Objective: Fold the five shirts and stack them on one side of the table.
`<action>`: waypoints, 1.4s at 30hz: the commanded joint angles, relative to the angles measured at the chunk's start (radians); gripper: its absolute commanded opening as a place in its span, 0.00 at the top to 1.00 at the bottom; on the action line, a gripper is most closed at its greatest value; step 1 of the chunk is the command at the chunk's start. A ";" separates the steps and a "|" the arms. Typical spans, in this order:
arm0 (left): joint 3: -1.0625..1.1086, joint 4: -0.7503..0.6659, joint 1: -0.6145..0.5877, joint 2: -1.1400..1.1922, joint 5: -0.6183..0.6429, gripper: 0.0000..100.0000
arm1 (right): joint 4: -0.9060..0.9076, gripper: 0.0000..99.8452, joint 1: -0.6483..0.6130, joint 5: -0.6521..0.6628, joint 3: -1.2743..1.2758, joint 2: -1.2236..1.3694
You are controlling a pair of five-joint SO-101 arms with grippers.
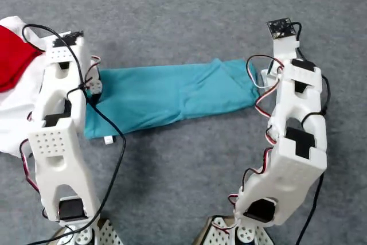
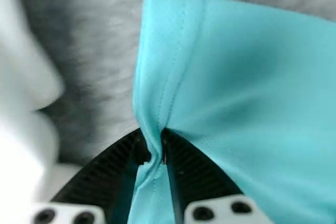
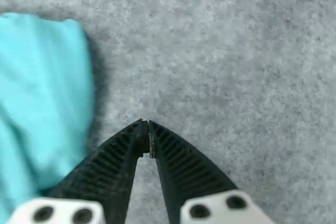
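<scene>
While my left fingers (image 2: 113, 169) pinched the teal shirt (image 1: 172, 96) by its hem, my right fingers (image 3: 181, 169) sat closed on nothing beside its other edge. Grey worktop (image 1: 189, 170) spread wide beyond them.

Up high, looks down over the table (image 1: 189, 21). On the wrists, stares past left gripper (image 2: 156, 153) and right gripper (image 3: 147, 140), super close. Shares the teal shirt (image 1: 166, 93).

The shirt (image 1: 172, 93) is plain turquoise; the table (image 1: 189, 27) is mottled grey; one cloth (image 1: 14, 61) is red, another cloth (image 1: 11, 119) white; the left arm (image 1: 57, 142) and right arm (image 1: 292, 142) are white with black cables; the left pincer (image 2: 156, 153) and right pincer (image 3: 147, 142) are black, ribbed.
</scene>
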 commanded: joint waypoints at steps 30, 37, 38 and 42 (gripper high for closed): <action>-0.618 0.150 0.712 -0.007 0.196 0.98 | -0.087 0.99 0.174 -0.245 -0.113 -0.001; -0.651 0.038 0.775 -0.007 0.321 0.98 | -0.087 0.99 0.174 -0.245 -0.122 0.021; -0.651 0.017 0.783 -0.007 0.341 0.98 | -0.086 0.99 0.174 -0.245 -0.127 0.024; -0.640 -0.077 0.818 -0.005 0.390 0.98 | -0.081 0.99 0.174 -0.245 -0.136 0.027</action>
